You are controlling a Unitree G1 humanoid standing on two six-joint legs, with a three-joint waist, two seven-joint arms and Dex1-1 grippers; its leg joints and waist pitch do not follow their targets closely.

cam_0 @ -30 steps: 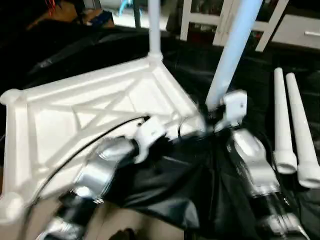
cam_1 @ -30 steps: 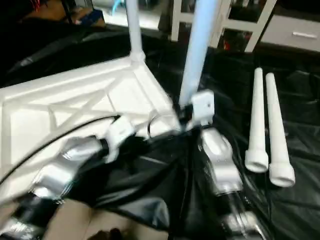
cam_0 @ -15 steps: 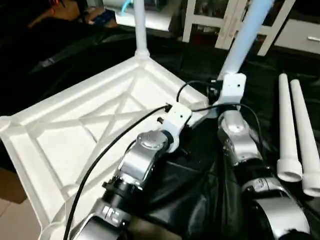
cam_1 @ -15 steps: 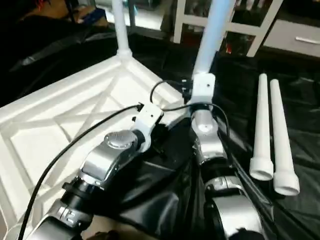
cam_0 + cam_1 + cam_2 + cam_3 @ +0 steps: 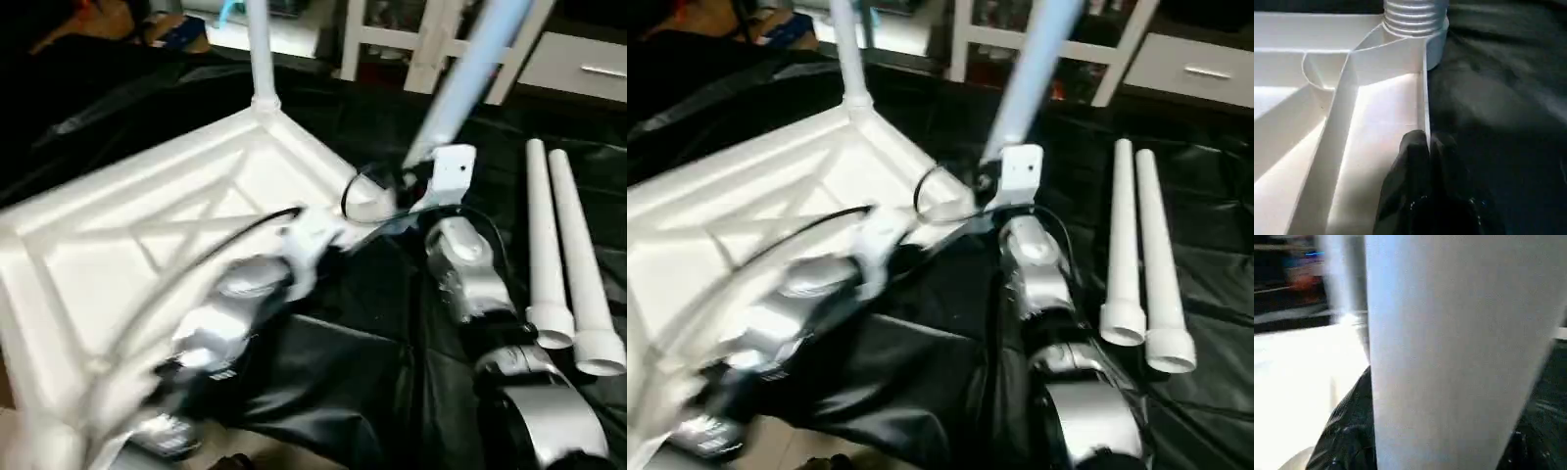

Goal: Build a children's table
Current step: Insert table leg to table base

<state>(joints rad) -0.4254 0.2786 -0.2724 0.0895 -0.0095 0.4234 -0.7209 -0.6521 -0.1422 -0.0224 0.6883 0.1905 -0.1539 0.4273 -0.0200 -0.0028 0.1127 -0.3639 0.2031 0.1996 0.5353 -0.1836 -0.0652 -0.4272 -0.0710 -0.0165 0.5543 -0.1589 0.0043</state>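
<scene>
The white tabletop (image 5: 147,235) lies upside down on the left, its X-ribbed underside facing up. One leg (image 5: 261,54) stands upright in the far corner socket. A second leg (image 5: 470,73) leans over the near right corner, and my right gripper (image 5: 419,174) is shut on its lower end; the right wrist view has this leg (image 5: 1449,342) close between the fingers (image 5: 1347,431). My left gripper (image 5: 1426,144) is shut on the tabletop's thin side rim (image 5: 1424,98), just short of the corner socket (image 5: 1415,29). Two loose legs (image 5: 544,245) lie side by side on the right.
A black drape (image 5: 372,323) covers the work table and hangs in folds at the near edge under my forearms. White shelving (image 5: 431,39) and a drawer front (image 5: 578,69) stand behind the table.
The head view has shifted. My left forearm has swung lower and leftward, blurred with motion, while its gripper stays on the rim. My right gripper keeps its hold on the leaning leg.
</scene>
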